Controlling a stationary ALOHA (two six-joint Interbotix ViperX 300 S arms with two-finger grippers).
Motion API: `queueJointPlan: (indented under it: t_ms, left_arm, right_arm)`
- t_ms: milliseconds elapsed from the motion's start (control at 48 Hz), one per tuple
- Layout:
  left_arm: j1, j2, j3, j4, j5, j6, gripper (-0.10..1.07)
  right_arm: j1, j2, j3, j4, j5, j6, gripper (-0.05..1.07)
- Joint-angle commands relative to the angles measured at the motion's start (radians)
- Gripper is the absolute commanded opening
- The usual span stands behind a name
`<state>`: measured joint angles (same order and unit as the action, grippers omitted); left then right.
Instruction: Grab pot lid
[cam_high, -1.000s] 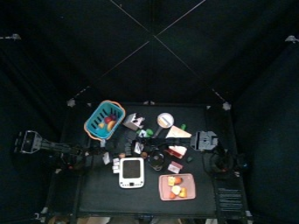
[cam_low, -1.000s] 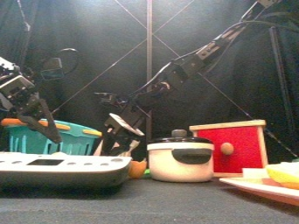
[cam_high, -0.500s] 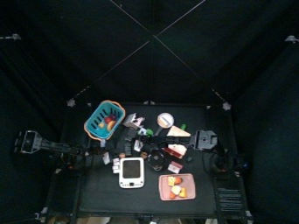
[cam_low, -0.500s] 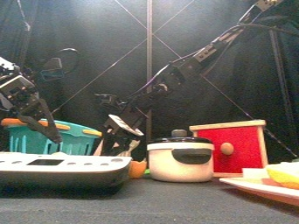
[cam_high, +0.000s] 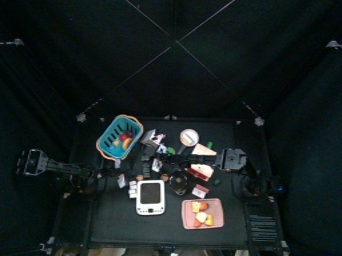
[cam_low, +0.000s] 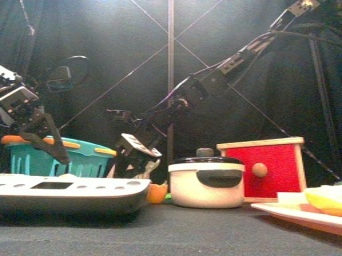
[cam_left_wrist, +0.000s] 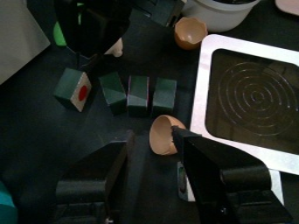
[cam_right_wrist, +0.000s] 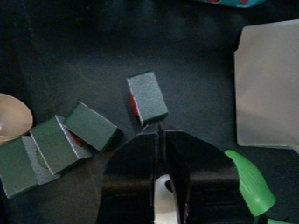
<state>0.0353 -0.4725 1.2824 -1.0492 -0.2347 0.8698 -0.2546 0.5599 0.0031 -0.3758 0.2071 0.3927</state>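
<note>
Approach is judged under way: the pot lid (cam_low: 206, 157) is seated on the white pot (cam_low: 203, 185) at counter centre, ungrasped. The right gripper (cam_low: 139, 152), at its 10 o'clock, looks closed in the wrist view. Next, parting jaws above the knob seems needed. The left gripper (cam_left_wrist: 152, 157) is held apart.

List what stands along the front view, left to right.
Teal plastic basket → flat white toy cooktop → white pot with black lid → red wooden box → pink tray of food.
</note>
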Motion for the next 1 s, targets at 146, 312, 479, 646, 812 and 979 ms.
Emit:
queueJointPlan:
  t_ms: [146, 312, 479, 646, 812, 979]
  left_arm:
    - [0.003, 0.0, -0.015, 0.002, -0.003, 0.0, 0.8]
    - [0.003, -0.002, -0.018, 0.002, -0.003, 0.002, 0.8]
    - [0.003, -0.005, -0.02, 0.003, -0.003, 0.002, 0.8]
    - [0.003, -0.005, -0.02, 0.003, -0.003, 0.002, 0.8]
    - [0.003, -0.005, -0.017, 0.003, -0.003, 0.002, 0.8]
    - [0.003, -0.005, -0.017, 0.005, -0.003, 0.002, 0.8]
  right_arm:
    - [0.015, -0.109, 0.011, 0.002, 0.014, -0.002, 0.51]
    - [0.037, -0.16, 0.066, 0.006, -0.005, 0.0, 0.51]
    - [0.061, -0.199, 0.121, 0.014, -0.061, 0.0, 0.51]
    - [0.063, -0.209, 0.14, 0.02, -0.075, 0.0, 0.51]
    - [0.063, -0.204, 0.14, 0.018, -0.077, 0.0, 0.51]
    - [0.063, -0.202, 0.14, 0.02, -0.075, 0.0, 0.51]
